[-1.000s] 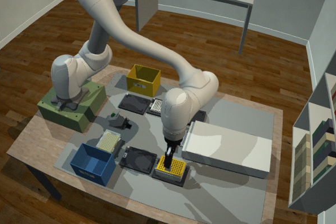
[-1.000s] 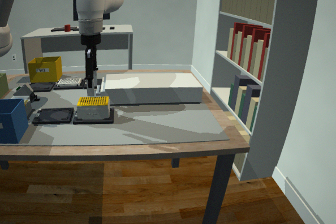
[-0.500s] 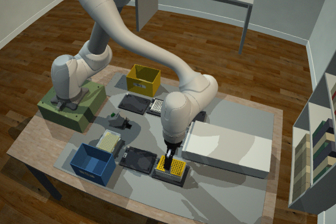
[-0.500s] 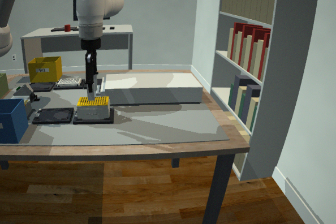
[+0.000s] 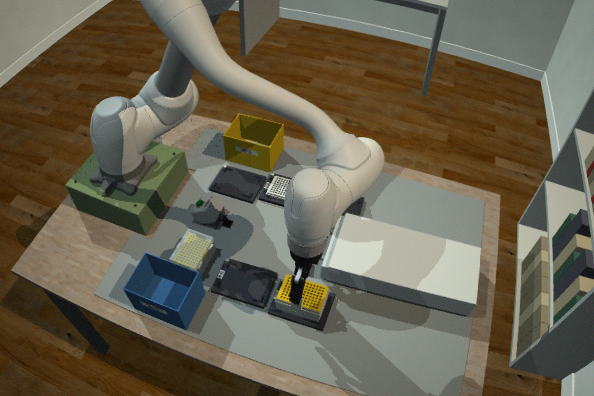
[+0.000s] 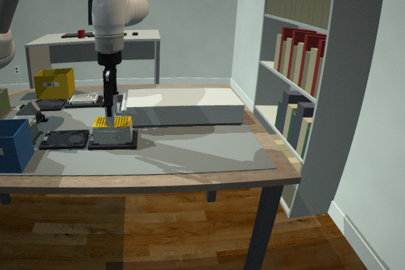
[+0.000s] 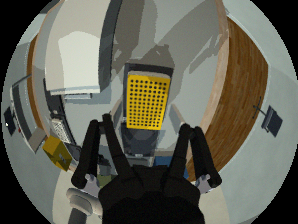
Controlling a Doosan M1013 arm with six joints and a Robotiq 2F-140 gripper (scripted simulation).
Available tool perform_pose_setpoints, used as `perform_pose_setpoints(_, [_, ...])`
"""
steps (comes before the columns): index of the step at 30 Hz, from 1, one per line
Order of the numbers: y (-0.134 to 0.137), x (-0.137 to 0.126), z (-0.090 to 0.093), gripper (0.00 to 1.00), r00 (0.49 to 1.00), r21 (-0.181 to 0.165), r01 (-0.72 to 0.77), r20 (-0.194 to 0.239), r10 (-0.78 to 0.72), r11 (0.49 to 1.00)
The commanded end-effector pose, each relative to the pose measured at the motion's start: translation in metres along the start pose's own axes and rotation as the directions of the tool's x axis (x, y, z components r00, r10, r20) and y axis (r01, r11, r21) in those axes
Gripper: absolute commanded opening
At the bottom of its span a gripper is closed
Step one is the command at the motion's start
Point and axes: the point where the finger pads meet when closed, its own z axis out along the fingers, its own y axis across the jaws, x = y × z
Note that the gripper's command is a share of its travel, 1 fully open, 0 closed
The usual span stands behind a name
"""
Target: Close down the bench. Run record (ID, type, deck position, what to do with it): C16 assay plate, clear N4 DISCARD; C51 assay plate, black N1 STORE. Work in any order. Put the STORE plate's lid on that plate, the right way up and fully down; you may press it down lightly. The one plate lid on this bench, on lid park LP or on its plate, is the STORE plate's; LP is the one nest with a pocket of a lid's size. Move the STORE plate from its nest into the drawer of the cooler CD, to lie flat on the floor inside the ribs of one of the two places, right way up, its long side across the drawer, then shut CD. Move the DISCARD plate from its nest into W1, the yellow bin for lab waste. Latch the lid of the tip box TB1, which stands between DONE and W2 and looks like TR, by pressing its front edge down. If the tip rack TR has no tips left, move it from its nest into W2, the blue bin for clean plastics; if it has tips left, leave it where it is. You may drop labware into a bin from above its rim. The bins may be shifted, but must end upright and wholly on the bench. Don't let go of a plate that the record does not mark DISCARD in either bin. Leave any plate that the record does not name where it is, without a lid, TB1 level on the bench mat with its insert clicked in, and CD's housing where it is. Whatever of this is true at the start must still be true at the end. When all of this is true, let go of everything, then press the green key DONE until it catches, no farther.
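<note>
End effector (image 6: 109, 114) is spread partway with nothing between its fingers, and I've got it hanging right over the yellow-topped tip rack (image 6: 112, 129). Rack sits in its dark nest (image 6: 134, 141) on the bench (image 6: 178, 181), near side of the white cooler (image 6: 185, 103).

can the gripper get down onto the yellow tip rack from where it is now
Probably yes. The gripper hangs right above the yellow tip rack, fingers apart and empty, with nothing between them and the rack's top. The cooler sits close beside but apart from the rack.
</note>
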Motion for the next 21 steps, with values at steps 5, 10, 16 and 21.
perform_pose_setpoints(5, [0.000, 0.000, 0.009, 0.66, 1.000, 0.000, 0.000, 0.000, 0.000, 1.000])
perform_pose_setpoints(10, [0.000, 0.000, 0.013, 0.66, 1.000, 0.000, 0.000, 0.000, 0.000, 1.000])
perform_pose_setpoints(16, [0.000, 0.000, 0.021, 0.66, 1.000, 0.000, 0.000, 0.000, 0.000, 1.000])
perform_pose_setpoints(21, [0.000, 0.000, 0.024, 0.66, 1.000, 0.000, 0.000, 0.000, 0.000, 1.000])
